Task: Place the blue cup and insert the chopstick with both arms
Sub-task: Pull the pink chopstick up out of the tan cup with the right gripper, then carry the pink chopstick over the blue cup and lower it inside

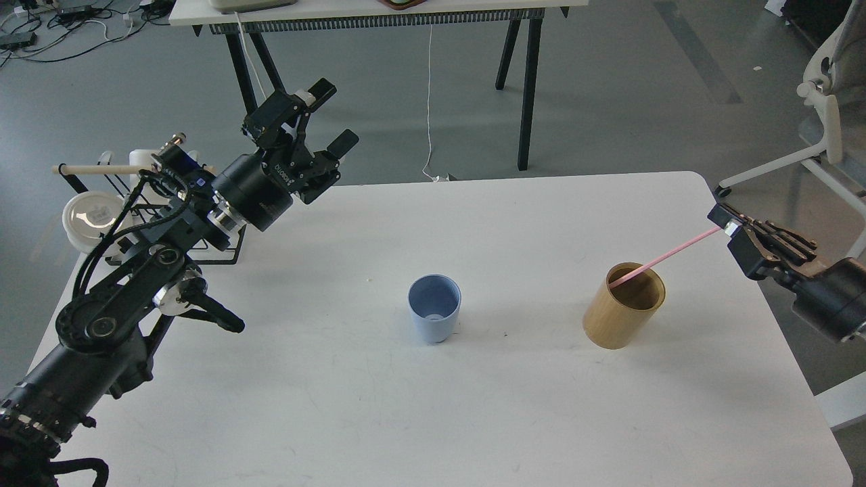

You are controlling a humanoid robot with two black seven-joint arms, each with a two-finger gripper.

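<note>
The pale-blue cup [434, 316] stands upright and empty near the middle of the white table [433, 419]. My right gripper [727, 223] is shut on the upper end of the pink chopstick [666, 258], at the table's right edge. The stick slants down to the left, its lower end still inside the tan wooden holder [622, 306]. My left gripper [329, 115] is open and empty, raised above the table's far-left corner, far from the cup.
A black wire rack [145, 203] with a pale wooden rod and a white cup stands at the table's left edge. Beyond the table are another table's black legs [528, 88] and a white chair [822, 135] at right.
</note>
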